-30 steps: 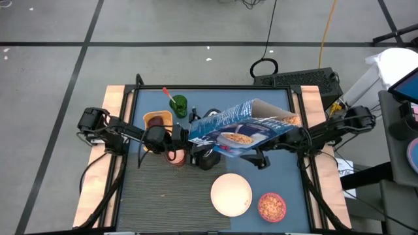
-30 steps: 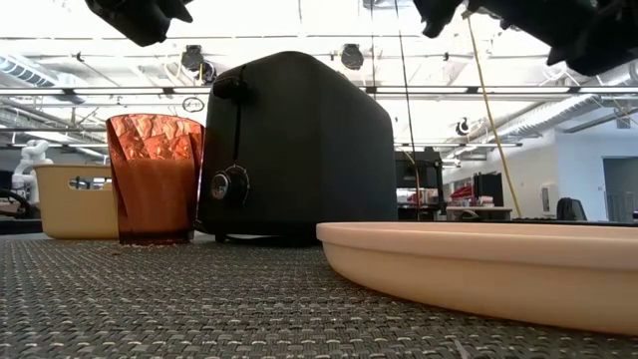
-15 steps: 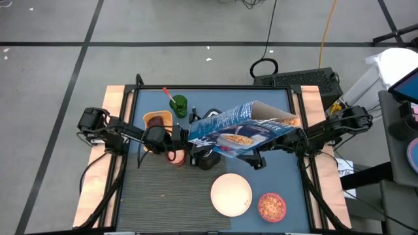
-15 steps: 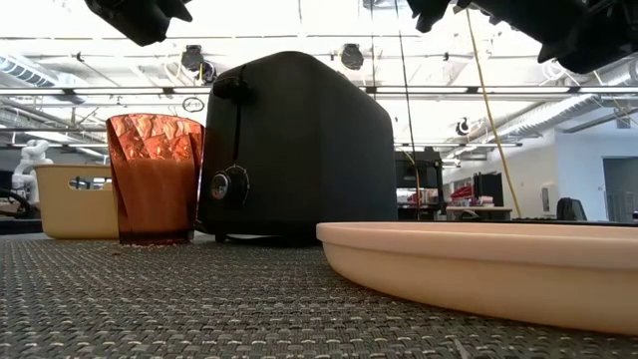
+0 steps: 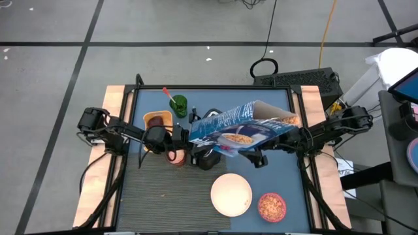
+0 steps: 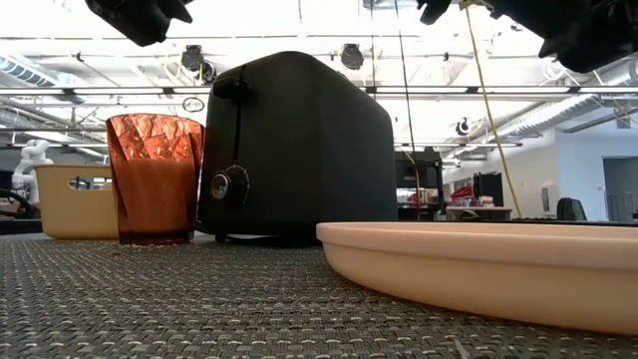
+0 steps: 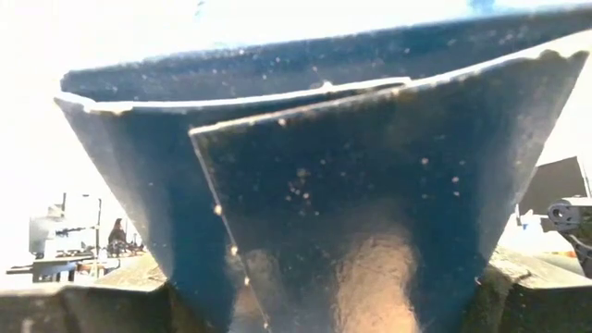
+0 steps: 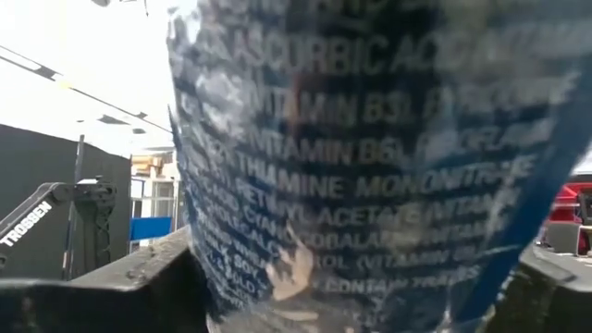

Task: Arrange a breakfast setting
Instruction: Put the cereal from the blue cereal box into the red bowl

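Cereal box (image 5: 241, 130), blue with a printed bowl on its face, hangs above the middle of the table in the high view, tilted with its open flaps toward the frame's right, held between two dark arms. The left gripper (image 5: 186, 136), reaching in from the frame's left, clamps the box's closed end; the left wrist view shows the blue cardboard (image 7: 351, 194) filling the gap between that arm's fingers. The right gripper (image 5: 287, 134), coming in from the frame's right, holds the box near its open end, its jaws spread wide around the printed side panel (image 8: 370, 157) that fills the right wrist view. Below the box, at lower centre of the high view, the round cream plate (image 5: 231, 194) sits bare, partly on the grey woven mat (image 5: 163, 196); the pink bowl of cereal (image 5: 272, 206) stands just beside it toward the lower right, on the blue tabletop (image 5: 281, 176). The red-handled spoon (image 5: 168, 95) stands in a green cup (image 5: 179, 103) toward the upper left of the table, next to the orange square container (image 5: 157, 121). In the low view the dark toaster (image 6: 294, 145) stands at centre with a red-brown tumbler (image 6: 155, 178) at its left, and the plate's rim (image 6: 478, 264) fills the lower right.
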{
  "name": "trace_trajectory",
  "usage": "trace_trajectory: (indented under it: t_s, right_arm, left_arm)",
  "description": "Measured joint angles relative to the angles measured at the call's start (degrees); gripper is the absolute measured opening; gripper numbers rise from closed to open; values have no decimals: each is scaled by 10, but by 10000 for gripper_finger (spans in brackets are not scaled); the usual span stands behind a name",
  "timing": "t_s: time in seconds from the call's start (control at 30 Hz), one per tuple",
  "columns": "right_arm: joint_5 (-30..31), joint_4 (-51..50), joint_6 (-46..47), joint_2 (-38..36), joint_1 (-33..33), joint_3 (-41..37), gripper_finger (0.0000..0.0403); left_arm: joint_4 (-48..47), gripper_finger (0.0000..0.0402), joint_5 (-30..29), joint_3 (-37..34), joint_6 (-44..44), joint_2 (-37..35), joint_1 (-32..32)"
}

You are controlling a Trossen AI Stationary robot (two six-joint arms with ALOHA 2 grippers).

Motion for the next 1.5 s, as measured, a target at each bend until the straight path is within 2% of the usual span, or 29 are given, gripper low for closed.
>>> trace_trajectory:
  t_s: [0.23, 0.8, 1.17, 1.5]
  right_arm:
    - [1, 0, 10, 0, 0, 0, 297]
    - [1, -1, 11, 0, 0, 0, 295]
    - [0, -8, 14, 1, 0, 0, 295]
    - [13, -1, -8, -26, 0, 0, 295]
  left_arm:
    - [-1, 290, 0, 0, 0, 0, 0]
    - [-13, 292, 0, 0, -3, -1, 0]
    - [-27, 387, 2, 0, -7, -1, 0]
    - [-32, 394, 0, 0, -9, -1, 0]
